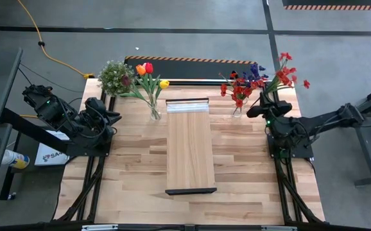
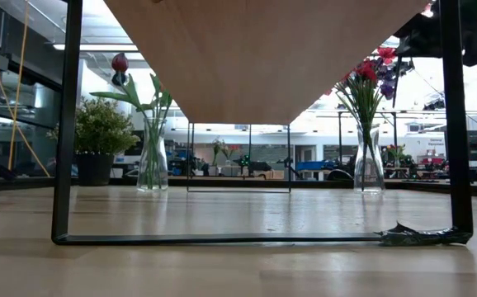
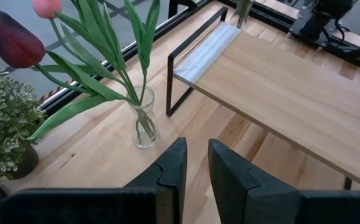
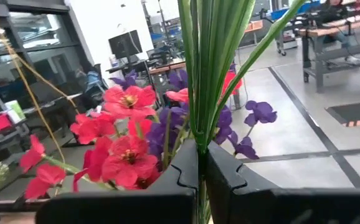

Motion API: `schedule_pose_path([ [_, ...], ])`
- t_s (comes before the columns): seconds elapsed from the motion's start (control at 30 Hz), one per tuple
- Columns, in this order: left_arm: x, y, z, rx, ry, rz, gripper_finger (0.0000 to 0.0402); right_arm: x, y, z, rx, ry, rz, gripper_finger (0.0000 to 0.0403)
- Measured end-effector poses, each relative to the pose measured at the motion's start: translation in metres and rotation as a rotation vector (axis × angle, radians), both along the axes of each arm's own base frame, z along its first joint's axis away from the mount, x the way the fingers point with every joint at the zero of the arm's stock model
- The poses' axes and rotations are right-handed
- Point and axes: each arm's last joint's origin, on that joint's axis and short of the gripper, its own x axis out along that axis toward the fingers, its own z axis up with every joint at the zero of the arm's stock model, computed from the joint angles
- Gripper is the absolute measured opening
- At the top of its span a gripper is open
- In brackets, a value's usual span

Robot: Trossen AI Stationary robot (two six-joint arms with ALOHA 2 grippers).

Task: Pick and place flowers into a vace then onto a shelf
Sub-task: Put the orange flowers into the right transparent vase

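My right gripper (image 4: 198, 149) is shut on a bunch of green stems and stands just right of the right glass vase (image 1: 237, 110), which holds red sprays and purple sprigs (image 1: 243, 83). The held stems end in red blossoms (image 1: 287, 69). The left glass vase (image 3: 144, 126) stands on the tabletop with tulips (image 1: 148, 69) in it. My left gripper (image 3: 195, 152) is narrowly open, hovering at the table's left, short of that vase. The shelf (image 1: 189, 144) is a pale board on black legs in the table's middle. My right gripper pinches several green stems (image 4: 200, 134) between its two fingers, which lie across them. The stems run on past the fingers toward the far right, where red blossoms (image 1: 288, 67) top them. The fingers hide the stems' lower end.
A bushy green potted plant (image 1: 115, 77) stands at the far left corner beside the tulip vase. The shelf's black frame (image 2: 65, 124) rises from the table, with bare planks on both sides of it. Black tape (image 2: 420, 235) sits at one shelf foot.
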Motion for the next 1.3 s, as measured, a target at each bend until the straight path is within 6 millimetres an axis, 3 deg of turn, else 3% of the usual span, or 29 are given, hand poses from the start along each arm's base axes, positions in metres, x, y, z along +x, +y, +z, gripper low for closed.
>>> schedule_pose_path([
  [0.3,0.0,0.001,0.0,0.019,-0.01,0.011,0.0101,0.009,-0.012,-0.006,0.017,-0.095,-0.106,0.0],
  [0.6,0.0,0.001,0.0,0.019,-0.012,0.013,0.0101,0.03,-0.023,-0.013,0.019,-0.138,-0.195,0.0],
  [1.3,0.0,0.0,0.001,0.016,-0.017,0.012,0.0101,0.049,-0.035,-0.032,0.006,-0.059,-0.266,0.0],
])
